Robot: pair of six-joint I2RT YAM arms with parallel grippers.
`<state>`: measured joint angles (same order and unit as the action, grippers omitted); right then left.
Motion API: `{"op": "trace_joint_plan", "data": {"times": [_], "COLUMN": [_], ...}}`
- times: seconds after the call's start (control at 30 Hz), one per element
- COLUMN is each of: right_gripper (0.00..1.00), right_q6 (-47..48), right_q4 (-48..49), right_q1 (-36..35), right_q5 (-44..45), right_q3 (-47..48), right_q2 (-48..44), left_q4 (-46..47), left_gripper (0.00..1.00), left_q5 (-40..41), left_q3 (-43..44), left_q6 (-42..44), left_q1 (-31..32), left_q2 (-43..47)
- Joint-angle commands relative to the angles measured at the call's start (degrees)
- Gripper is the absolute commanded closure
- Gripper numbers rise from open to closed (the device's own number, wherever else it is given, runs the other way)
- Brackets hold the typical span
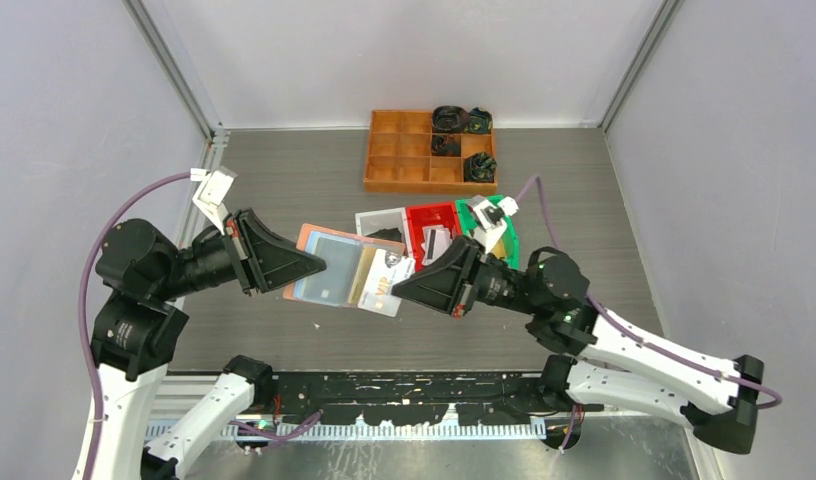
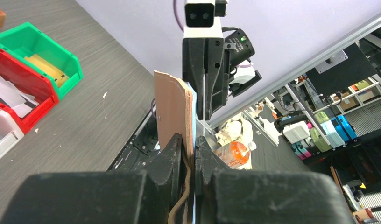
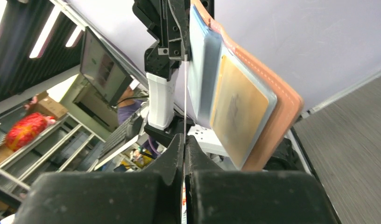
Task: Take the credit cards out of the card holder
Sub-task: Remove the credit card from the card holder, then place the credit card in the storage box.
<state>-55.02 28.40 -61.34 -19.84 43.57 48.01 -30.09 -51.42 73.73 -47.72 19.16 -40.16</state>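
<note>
In left gripper [image 2: 191,143], seemingly pinched: card holder [image 2: 171,106].

You are working in a robotics lab cell. Your tabletop [image 1: 284,180] sits boxed in by plain pale panels [image 1: 74,100] on aluminium posts [image 1: 174,70], with a left arm [image 1: 144,290] and a right arm [image 1: 644,355] bolted to a black rail [image 1: 404,385] at its near edge. Past the panels, your wrist views show metal storage racks [image 3: 53,144], a dark monitor [image 3: 102,65], ceiling strip lights [image 3: 48,42] and stacked coloured boxes [image 2: 326,133].
</note>
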Motion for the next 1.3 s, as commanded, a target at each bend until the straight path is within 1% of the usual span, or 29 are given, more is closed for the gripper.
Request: {"op": "trace_joint_plan", "data": {"times": [0.0,0.07,0.1,0.13,0.23,0.3,0.37,0.47,0.5,0.53,0.57,0.67,0.8,1.0,1.17,1.27], "right_gripper": [0.99,0.99,0.99,0.99,0.99,0.99,0.99,0.99,0.99,0.99,0.99,0.99,0.99,0.99,0.99,0.99], "right_q6": [9.4,13.2,14.7,16.1,18.4,18.5,17.0,13.6,13.8,14.7,16.8,22.2,26.1,29.3,32.6,33.8], "right_q4": [-17.4,-25.4,-31.0,-34.7,-43.2,-46.8,-48.2,-49.2,-50.3,-51.9,-54.3,-60.9,-64.2,-64.8,-67.7,-67.9], "right_q1": [1.0,1.8,2.1,2.6,4.7,7.5,12.4,22.3,26.3,28.5,30.7,35.0,37.4,37.6,37.6,37.6], "right_q5": [5.1,7.8,9.0,10.1,12.1,11.7,7.3,-3.2,-5.6,-7.3,-8.1,-6.5,-3.3,-1.2,3.1,4.4], "right_q3": [5.4,8.0,9.5,11.2,16.1,18.7,20.6,22.2,23.0,23.8,25.0,27.5,28.5,30.8,34.8,36.6], "right_q2": [-7.2,-9.0,-9.2,-8.9,-5.6,-1.7,3.5,11.0,13.4,15.6,17.6,22.1,26.7,36.1,45.2,48.4], "left_q4": [0.9,0.6,0.5,0.5,0.5,0.4,0.4,0.3,0.3,0.2,0.1,-0.1,-0.4,0.0,0.5,0.7], "left_gripper": [1.0,1.0,1.0,1.0,1.0,1.0,1.0,1.0,1.0,1.0,1.0,1.0,1.0,1.0,1.0,1.0], "left_q5": [0.3,0.3,0.4,0.4,0.4,0.0,-0.3,-0.4,-0.6,-0.6,-0.7,-0.9,-1.4,-1.9,-2.1,-2.1], "left_q3": [2.6,2.9,2.9,3.0,3.4,3.6,3.7,3.7,3.7,3.7,3.8,3.8,4.0,4.0,3.9,3.9], "left_q6": [1.8,2.3,2.4,2.4,2.6,2.6,2.7,3.0,3.0,3.1,3.2,3.5,4.0,3.8,3.4,3.4], "left_q1": [0.2,0.2,0.1,0.1,0.1,0.1,0.1,0.2,0.2,0.2,0.1,0.1,0.2,0.1,0.2,0.1], "left_q2": [-0.3,-0.3,-0.3,-0.3,-0.4,-0.6,-0.7,-0.7,-0.7,-0.7,-0.7,-0.7,-0.7,-1.0,-0.8,-0.8]}}
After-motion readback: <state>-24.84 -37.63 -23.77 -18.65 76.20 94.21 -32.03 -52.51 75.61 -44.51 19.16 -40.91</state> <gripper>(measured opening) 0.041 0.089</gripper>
